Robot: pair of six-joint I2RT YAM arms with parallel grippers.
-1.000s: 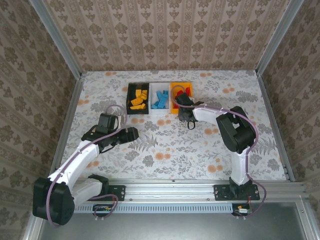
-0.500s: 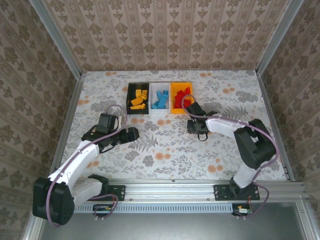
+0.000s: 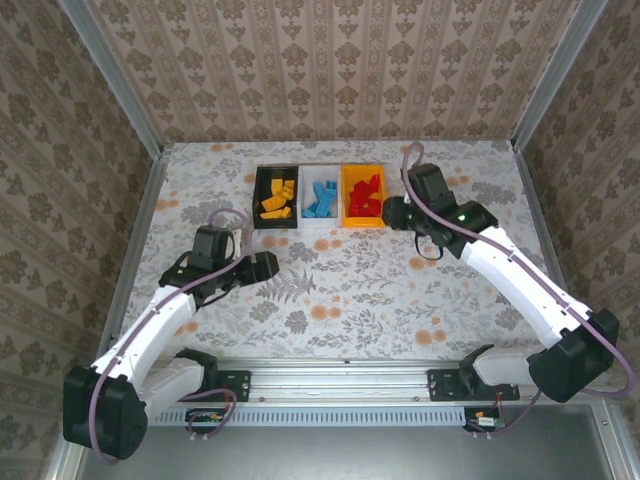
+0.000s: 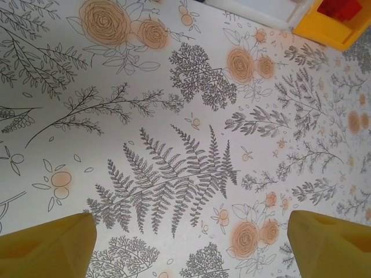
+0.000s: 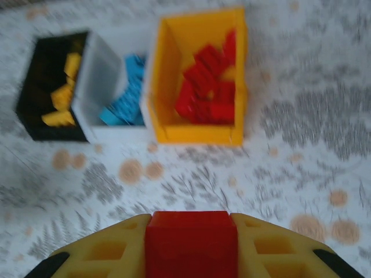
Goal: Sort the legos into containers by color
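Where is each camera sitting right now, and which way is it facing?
Top external: above and behind the arms, looking down on the table, black bin, white bin and orange bin; both arms, left hand and right hand show.
Left wrist: looks down at table; its open yellow fingers frame the bottom corners.
Right wrist: faces the three bins; the right hand is shut on a red lego.
Shared: all three catch the orange bin.
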